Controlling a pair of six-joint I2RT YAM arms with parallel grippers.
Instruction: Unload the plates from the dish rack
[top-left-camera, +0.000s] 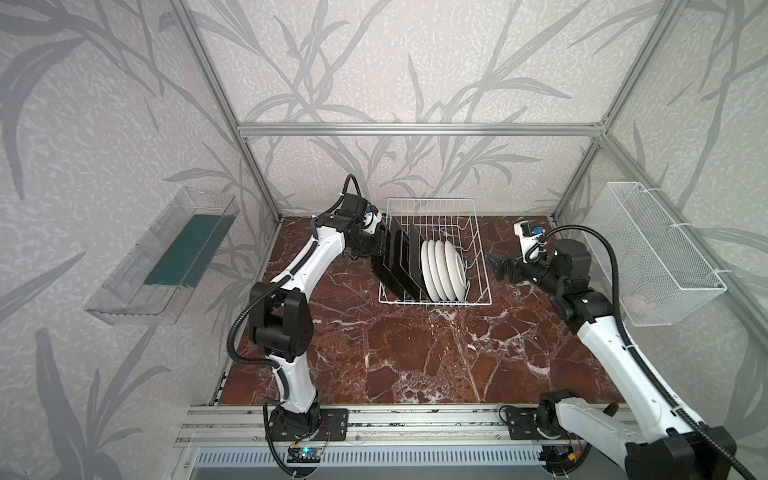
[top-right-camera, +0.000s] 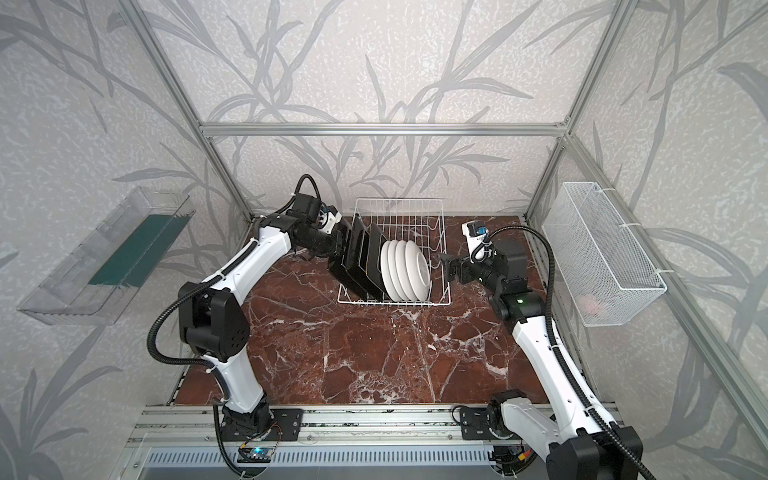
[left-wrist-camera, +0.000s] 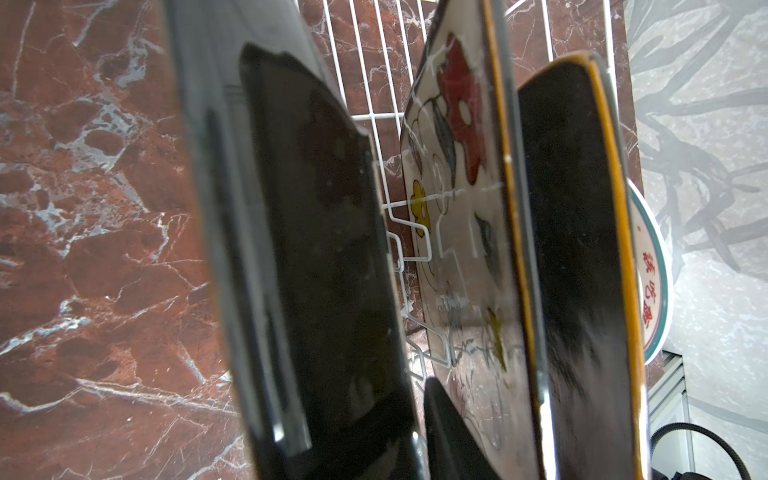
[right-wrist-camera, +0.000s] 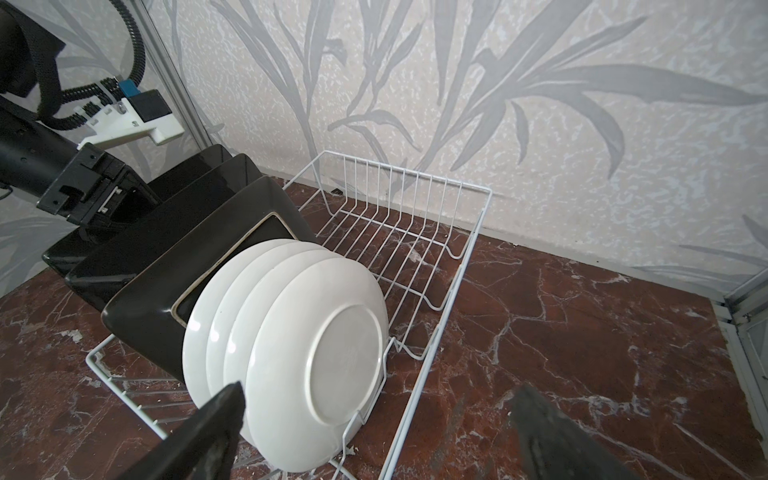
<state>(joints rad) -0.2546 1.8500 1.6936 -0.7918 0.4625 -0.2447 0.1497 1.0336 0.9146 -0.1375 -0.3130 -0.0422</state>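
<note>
Left pincer (top-left-camera: 381, 246) straddles outermost square plate (left-wrist-camera: 324, 249) (racked).

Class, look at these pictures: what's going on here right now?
The dish rack is being unloaded. The left hand straddles the edge of the outermost square plate; whether it grips yet is unclear. The right hand hangs open beside the rack, facing four round plates. No plate is out yet.
</note>
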